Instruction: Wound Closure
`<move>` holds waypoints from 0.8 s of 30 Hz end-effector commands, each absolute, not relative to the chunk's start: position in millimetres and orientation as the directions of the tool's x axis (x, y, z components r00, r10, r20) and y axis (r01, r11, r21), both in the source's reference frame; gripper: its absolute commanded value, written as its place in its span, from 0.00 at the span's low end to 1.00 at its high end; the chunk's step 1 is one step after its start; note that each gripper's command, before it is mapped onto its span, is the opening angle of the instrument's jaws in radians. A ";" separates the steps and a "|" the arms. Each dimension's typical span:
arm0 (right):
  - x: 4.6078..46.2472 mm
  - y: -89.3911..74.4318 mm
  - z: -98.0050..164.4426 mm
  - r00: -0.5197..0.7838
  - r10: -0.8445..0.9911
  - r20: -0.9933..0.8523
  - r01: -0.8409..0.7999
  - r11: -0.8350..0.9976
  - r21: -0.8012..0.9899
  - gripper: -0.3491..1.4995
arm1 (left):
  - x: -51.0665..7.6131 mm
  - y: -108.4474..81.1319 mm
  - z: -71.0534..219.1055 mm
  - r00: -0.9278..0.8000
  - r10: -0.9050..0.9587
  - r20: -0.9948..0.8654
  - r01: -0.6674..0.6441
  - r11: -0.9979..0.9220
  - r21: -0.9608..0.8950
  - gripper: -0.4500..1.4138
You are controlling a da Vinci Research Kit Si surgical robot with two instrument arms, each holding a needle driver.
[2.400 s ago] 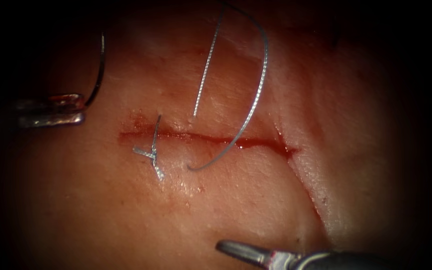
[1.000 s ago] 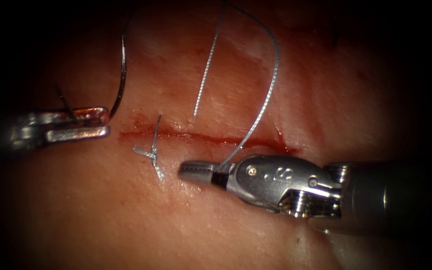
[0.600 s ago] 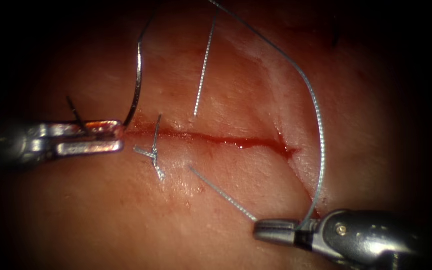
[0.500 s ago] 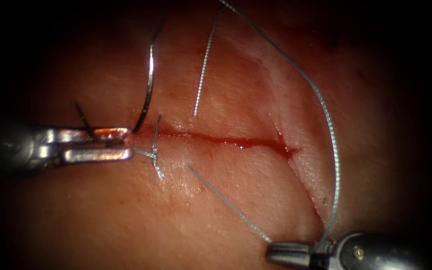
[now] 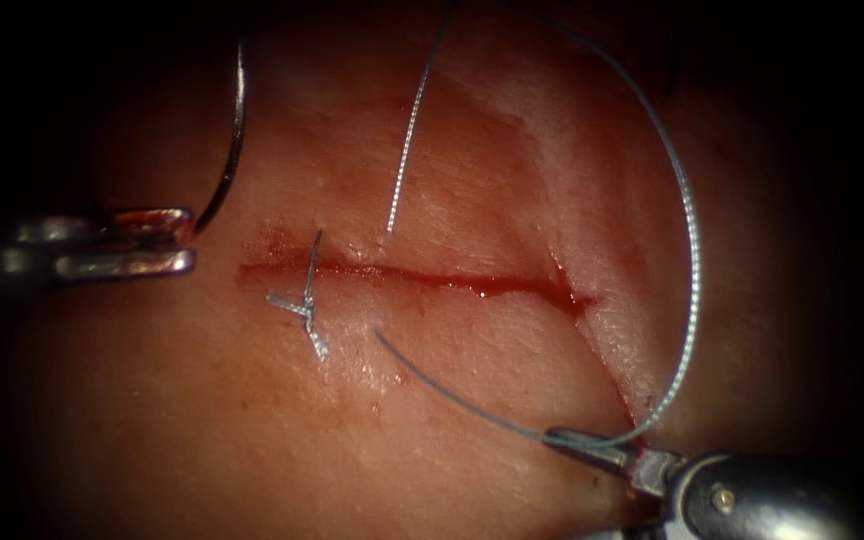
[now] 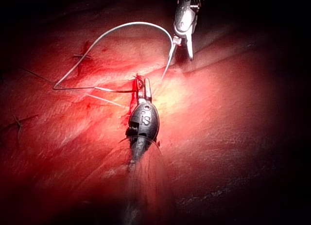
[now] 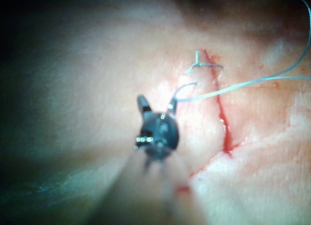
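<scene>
While the needle [image 5: 224,160] stays clear of the tissue [image 5: 432,430], clenched near one end of its curve in the left tool [image 5: 167,240], both have drawn back leftward from the cut [image 5: 412,278], which they touched half a second ago. The thread [image 5: 687,250] arcs wide over the right side down to the right tool [image 5: 592,450], whose jaws now stand parted in the right wrist view, the strand lying across them; earlier they gripped it taut. It has gone slack where it leaves the tissue below the cut. A knotted stitch [image 5: 307,305] sits unchanged at the cut's left end.
</scene>
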State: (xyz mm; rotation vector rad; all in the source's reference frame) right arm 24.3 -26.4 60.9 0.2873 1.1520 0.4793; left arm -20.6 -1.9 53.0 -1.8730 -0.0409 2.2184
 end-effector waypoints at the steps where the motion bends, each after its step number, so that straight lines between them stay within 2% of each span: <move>1: 25.0 -25.8 62.4 0.322 0.499 -0.804 -0.221 0.866 0.448 0.86 | -21.1 -2.1 53.8 -0.151 0.199 -0.968 -0.164 -0.971 -0.174 0.00; 11: 26.2 -23.0 67.3 0.353 0.481 -0.803 -0.259 0.875 0.410 0.85 | -20.4 -1.6 54.7 -0.170 0.200 -0.965 -0.197 -0.966 -0.166 0.00; 24: 34.1 -21.6 69.8 0.346 0.465 -0.815 -0.296 0.878 0.375 0.80 | -22.7 -2.9 54.9 -0.158 0.192 -0.969 -0.179 -0.970 -0.163 0.00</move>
